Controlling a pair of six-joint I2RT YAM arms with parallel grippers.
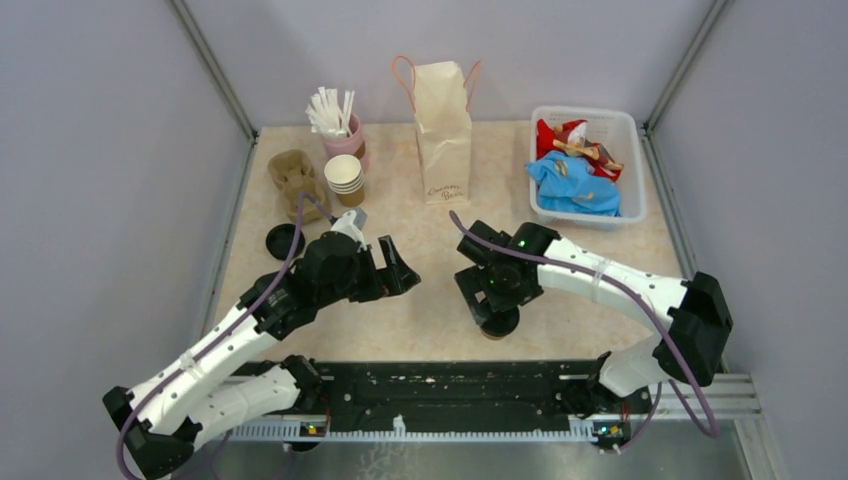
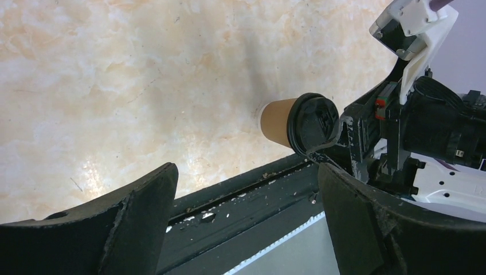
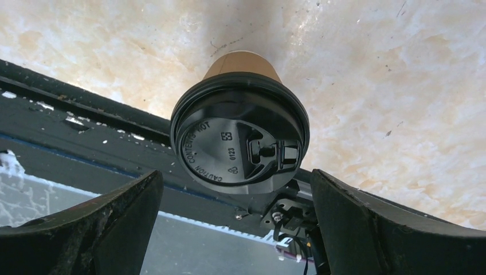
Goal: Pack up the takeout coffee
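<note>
Small brown paper cup with round black plastic lid point(image 3: 239, 137): upright on the pale marble-patterned bench point(image 3: 401, 86), near its front edge (lid reads CAUTION CONTENTS HOT).
Right claw point(image 3: 235, 177): released, fingers spread wide over that cup.
Left claw point(image 2: 246, 172): released, empty.

The coffee cup point(image 3: 243, 63) has a matt brown paper wall, and its lid point(image 3: 239, 140) is smooth black plastic with a slight sheen and embossed lettering. The tabletop point(image 2: 114, 86) is marble-look beige, smooth and glossy enough to show glare. The paper bag point(image 1: 443, 130) is matt and creased; the bin point(image 1: 585, 111) is translucent white plastic.
</note>
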